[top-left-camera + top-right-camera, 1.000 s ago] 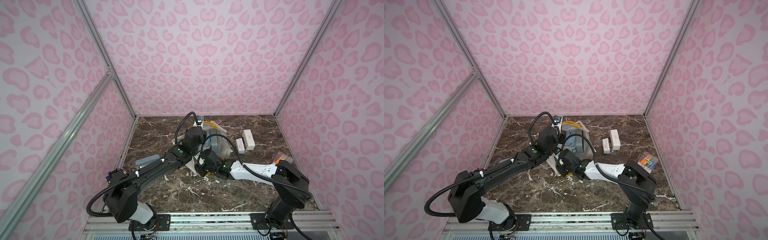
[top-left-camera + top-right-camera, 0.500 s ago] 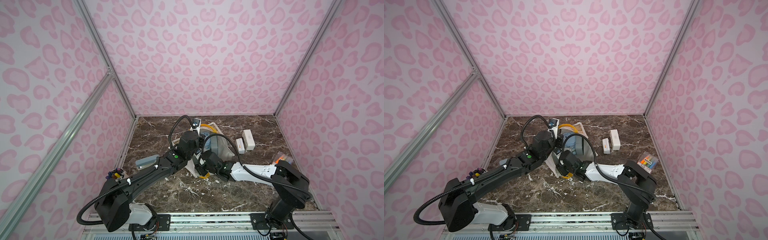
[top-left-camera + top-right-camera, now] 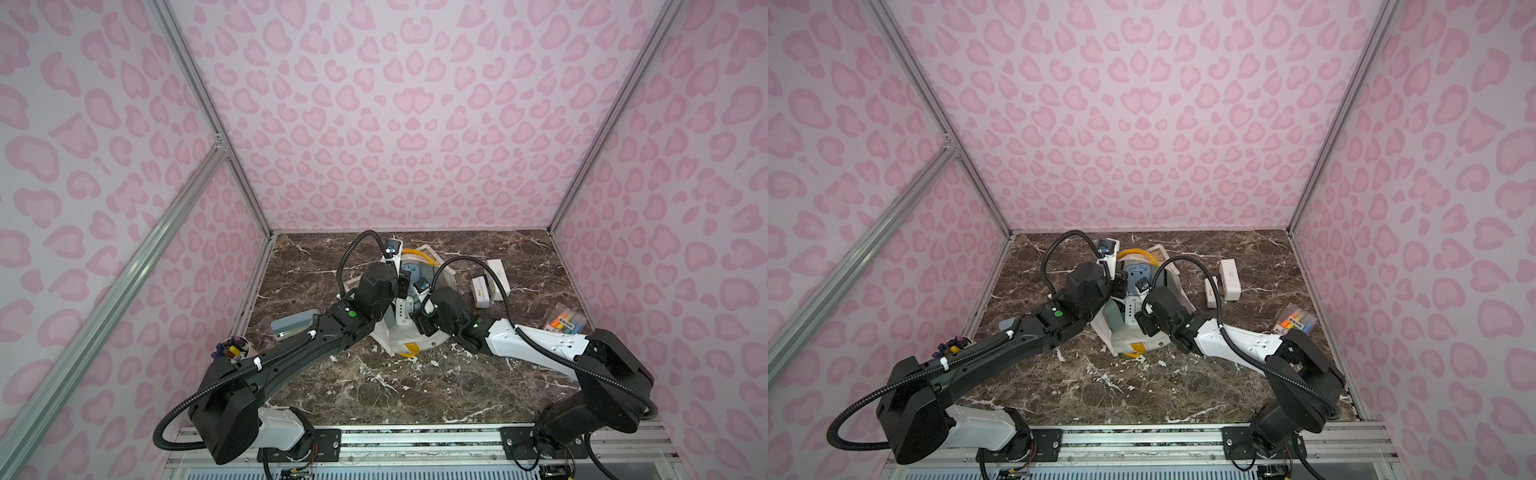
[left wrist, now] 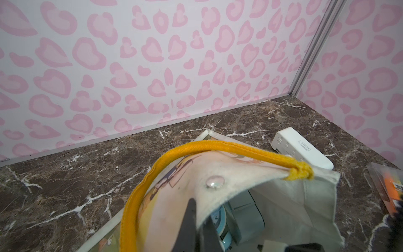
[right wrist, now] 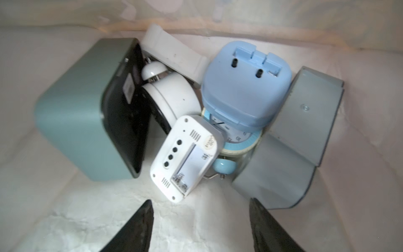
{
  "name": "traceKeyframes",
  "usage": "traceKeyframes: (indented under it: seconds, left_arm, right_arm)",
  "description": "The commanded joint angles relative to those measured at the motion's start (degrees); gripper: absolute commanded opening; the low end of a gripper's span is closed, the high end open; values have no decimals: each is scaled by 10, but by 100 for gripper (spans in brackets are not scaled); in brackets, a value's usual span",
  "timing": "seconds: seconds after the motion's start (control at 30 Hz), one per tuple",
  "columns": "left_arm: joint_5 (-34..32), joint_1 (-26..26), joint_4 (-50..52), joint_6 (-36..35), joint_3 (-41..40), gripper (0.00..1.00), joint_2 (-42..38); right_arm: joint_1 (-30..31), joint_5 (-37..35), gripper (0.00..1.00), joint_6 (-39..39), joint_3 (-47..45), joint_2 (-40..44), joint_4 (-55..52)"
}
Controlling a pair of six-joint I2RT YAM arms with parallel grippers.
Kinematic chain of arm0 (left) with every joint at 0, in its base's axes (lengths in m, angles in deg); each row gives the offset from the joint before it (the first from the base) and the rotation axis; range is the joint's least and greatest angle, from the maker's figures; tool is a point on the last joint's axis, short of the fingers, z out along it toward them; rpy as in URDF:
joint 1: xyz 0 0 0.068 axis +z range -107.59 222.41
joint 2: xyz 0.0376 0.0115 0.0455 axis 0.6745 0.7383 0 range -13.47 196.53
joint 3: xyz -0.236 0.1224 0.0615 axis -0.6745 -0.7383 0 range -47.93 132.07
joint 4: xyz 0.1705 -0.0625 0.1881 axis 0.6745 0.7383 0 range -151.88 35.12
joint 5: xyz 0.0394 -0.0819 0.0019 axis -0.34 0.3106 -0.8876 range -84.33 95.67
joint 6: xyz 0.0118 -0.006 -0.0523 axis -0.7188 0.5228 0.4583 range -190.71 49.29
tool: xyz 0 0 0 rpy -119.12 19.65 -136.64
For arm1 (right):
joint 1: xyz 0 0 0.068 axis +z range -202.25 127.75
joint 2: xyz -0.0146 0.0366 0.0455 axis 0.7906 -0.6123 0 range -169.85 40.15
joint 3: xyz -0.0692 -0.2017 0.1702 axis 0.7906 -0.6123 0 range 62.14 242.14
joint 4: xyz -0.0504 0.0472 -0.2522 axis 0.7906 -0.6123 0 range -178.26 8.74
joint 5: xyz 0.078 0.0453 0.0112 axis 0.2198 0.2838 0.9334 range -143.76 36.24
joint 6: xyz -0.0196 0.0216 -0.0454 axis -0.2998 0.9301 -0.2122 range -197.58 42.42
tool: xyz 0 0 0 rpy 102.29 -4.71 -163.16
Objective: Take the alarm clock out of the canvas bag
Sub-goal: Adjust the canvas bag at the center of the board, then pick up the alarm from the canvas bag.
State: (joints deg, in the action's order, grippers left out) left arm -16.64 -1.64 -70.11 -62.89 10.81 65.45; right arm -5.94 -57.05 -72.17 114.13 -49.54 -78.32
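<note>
The left end effector (image 4: 199,218) is pinched tight on the canvas bag (image 4: 283,203) rim. The right end effector (image 5: 200,229) is inside, spread wide, with a white alarm clock (image 5: 185,157) just ahead.

Inside the canvas bag (image 5: 65,218), bare fabric lies before the right end effector (image 5: 200,201); past it a white digital clock (image 5: 185,157) and other clocks (image 5: 244,87) block passage. The bench (image 3: 415,386) toward 6 o'clock is free.
</note>
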Motion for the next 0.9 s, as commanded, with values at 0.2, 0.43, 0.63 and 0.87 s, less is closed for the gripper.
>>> traceKeyframes:
  seconds: [0.2,0.43,0.63,0.87]
  left_arm:
    - [1,-1,-13,9,3,3,-3]
    - [-4,-5,-19,4,-3,3,-4]
    - [-11,-6,-23,0,-6,3,-5]
    - [-12,-10,-23,0,-1,3,2]
  right_arm:
    - [-6,46,71,69,41,-56,-33]
    - [-4,33,76,117,86,-93,-69]
    - [-4,19,76,143,118,-117,-98]
    - [-2,-22,78,187,158,-149,-130]
